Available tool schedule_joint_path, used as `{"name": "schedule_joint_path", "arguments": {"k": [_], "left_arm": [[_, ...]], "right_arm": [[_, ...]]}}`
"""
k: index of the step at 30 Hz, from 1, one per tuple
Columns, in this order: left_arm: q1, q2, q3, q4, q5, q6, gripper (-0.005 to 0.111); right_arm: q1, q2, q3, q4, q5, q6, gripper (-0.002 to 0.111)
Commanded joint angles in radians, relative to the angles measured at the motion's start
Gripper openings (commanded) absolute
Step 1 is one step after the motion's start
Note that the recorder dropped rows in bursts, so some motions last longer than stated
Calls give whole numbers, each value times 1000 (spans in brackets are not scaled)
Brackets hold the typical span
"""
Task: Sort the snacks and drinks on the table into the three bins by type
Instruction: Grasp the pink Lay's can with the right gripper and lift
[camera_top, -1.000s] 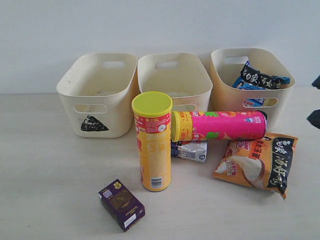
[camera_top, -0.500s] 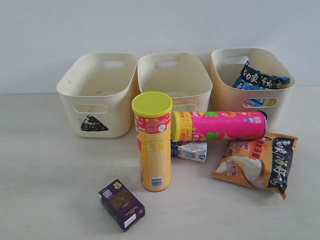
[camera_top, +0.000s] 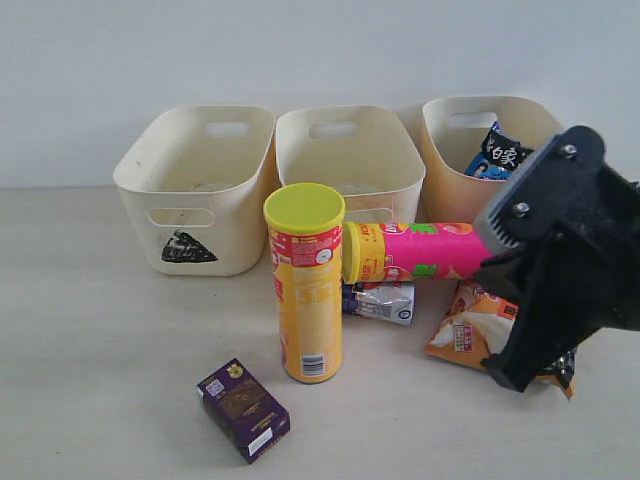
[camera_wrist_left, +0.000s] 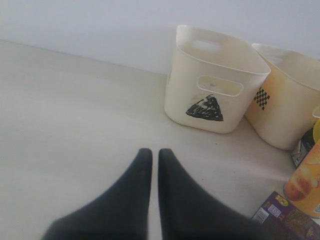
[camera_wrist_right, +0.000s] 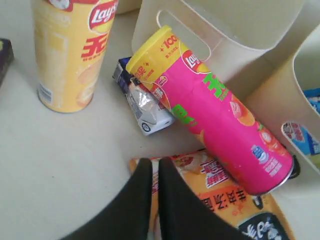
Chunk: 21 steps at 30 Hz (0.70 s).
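The cream right tub (camera_top: 446, 190) holds noodle packets (camera_top: 500, 155). Left claw (camera_wrist_left: 155, 156) and right claw (camera_wrist_right: 155, 167) are both clenched, tips together.

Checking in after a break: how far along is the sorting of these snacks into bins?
Done: noodle packets lie in the right bin. In hand: nothing; the right hand, shut, hangs over the orange packet, the left hand, shut, over bare table. Left: yellow tube, pink tube, pouch, purple box and that orange packet are all on the table.
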Motion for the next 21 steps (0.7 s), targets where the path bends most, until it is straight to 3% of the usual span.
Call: {"name": "schedule_joint_path", "arguments": {"k": [1, 4, 6, 21], "left_arm": [[-1, -4, 4, 5, 0, -5, 4], [-1, -4, 4, 5, 0, -5, 4], [-1, -4, 4, 5, 0, -5, 4], [-1, -4, 4, 5, 0, -5, 4]], "right_arm": [[1, 94, -63, -171, 10, -25, 21], [1, 149, -86, -224, -28, -25, 57], [1, 191, -99, -236, -67, -36, 74], [-106, 422, -167, -257, -239, -254, 76]]}}
